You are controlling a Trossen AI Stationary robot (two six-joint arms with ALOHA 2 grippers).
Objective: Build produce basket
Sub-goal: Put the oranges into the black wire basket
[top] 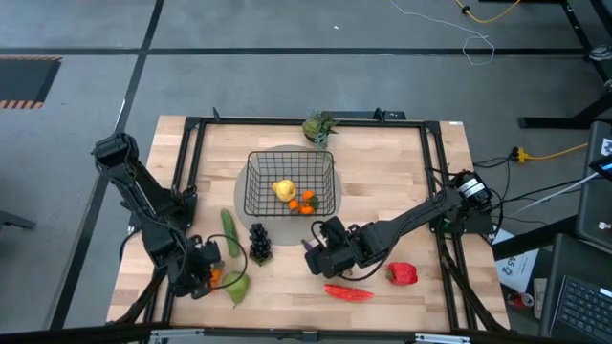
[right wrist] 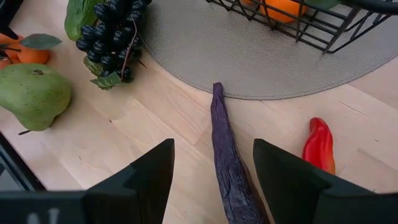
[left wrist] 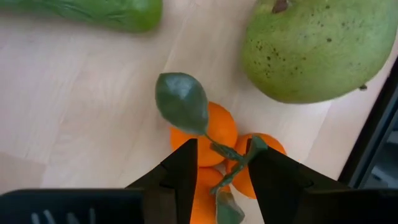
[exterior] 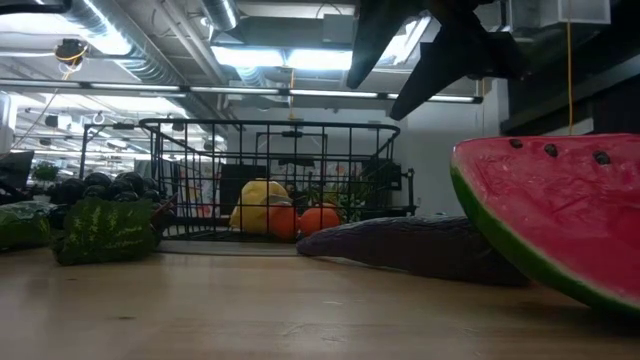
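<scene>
A: L side status?

B: Left gripper (left wrist: 222, 177) is low at the near-left of the table, fingers part-spread astride the orange cluster (left wrist: 214, 146). The pads sit either side of the leafy stem, not clamped from what I see. Green pear (left wrist: 314, 46) just beside it, cucumber (top: 229, 232) a bit farther in.

A: How'd that cluster handle?

B: Looks like light, hard plastic w/ rounded, prob slick fruits. The stem is thin and may flex, so I'd pinch across the fruit bodies near the stem base, not the leaf.

A: R side?

B: Right gripper (right wrist: 211, 180) is part-spread and empty, hovering over the purple eggplant (right wrist: 229, 162), which lies on the wood w/ its tip touching the grey mat (right wrist: 261, 56). It's long, slim and tapering, so grip mid-body across the narrow width; an end grip would likely tip it.

A: Basket?

B: Basket (top: 256, 182) stands on the mat, mid-table, w/ a yellow pear (top: 284, 189) and oranges already in. Grapes (top: 259, 241), red chili (top: 348, 292) and red pepper (top: 403, 274) are outside.
</scene>
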